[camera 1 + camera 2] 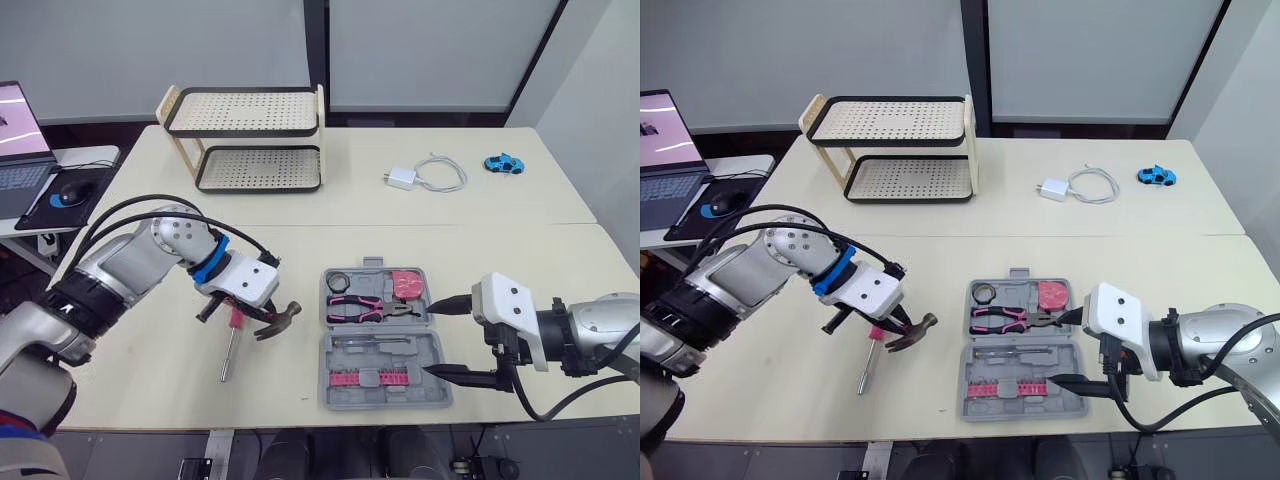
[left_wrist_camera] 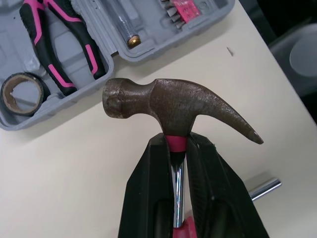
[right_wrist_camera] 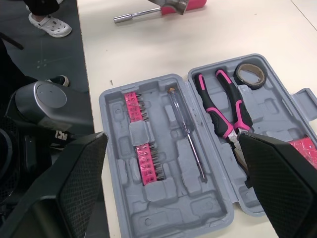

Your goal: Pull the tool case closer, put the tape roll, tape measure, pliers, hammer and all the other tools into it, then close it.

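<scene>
We see a pale cream table (image 1: 500, 270) with a seam running across it from its left edge to its right edge. Near its far left corner stands a two-tier rack (image 1: 245, 112) with perforated shelves. Behind the far edge rise light grey wall panels (image 1: 150, 50), split by a dark post (image 1: 316, 40). Beyond the left edge sits a white side desk (image 1: 90, 155) carrying a laptop (image 1: 20, 150). The floor (image 3: 54, 54) is dark grey.

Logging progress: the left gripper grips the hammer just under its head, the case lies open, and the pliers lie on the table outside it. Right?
Not quite: the pliers lie inside the open tool case, as the right wrist view shows. The left gripper does grip the hammer under its head.
</scene>
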